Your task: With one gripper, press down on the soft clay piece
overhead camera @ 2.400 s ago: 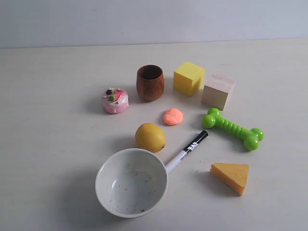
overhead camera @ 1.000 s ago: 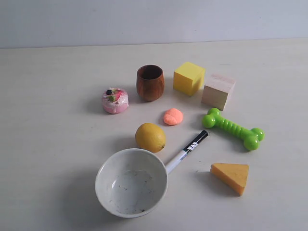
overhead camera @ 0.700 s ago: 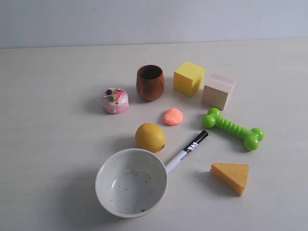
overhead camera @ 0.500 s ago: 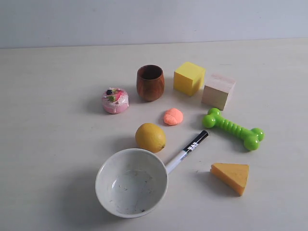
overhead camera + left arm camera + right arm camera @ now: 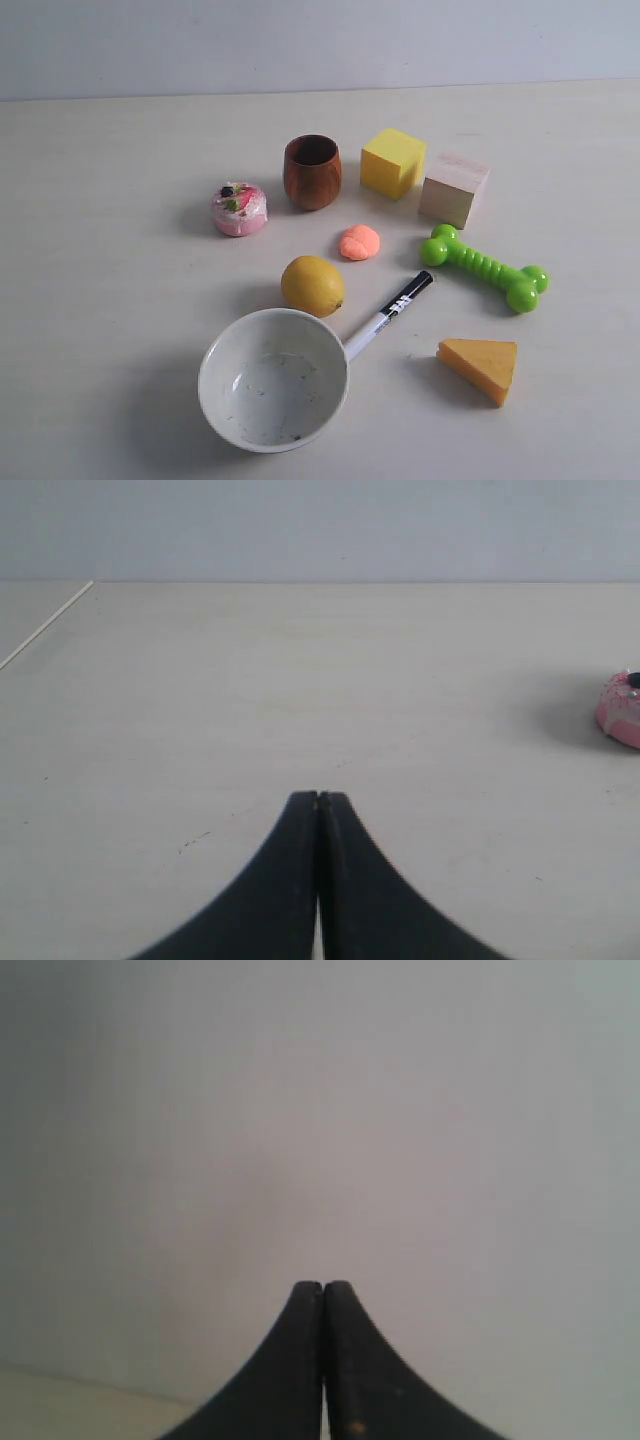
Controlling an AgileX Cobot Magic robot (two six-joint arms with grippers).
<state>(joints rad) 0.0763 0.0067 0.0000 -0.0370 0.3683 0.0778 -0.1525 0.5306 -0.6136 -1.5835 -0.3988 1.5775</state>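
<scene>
The soft clay piece (image 5: 360, 242) is a small salmon-orange rounded lump lying on the table between the wooden cup and the marker, untouched. Neither arm shows in the exterior view. My left gripper (image 5: 318, 798) is shut with nothing between its black fingers and hovers over bare tabletop, with the edge of the pink cake toy (image 5: 621, 710) far off to one side. The right gripper (image 5: 322, 1286) is also shut and empty, facing a plain grey wall. The clay shows in neither wrist view.
Around the clay stand a brown wooden cup (image 5: 312, 171), yellow cube (image 5: 392, 161), wooden block (image 5: 454, 188), green bone toy (image 5: 484, 266), lemon (image 5: 312, 285), black-and-white marker (image 5: 388, 314), white bowl (image 5: 214, 385), orange cheese wedge (image 5: 480, 367) and the pink cake toy (image 5: 239, 208).
</scene>
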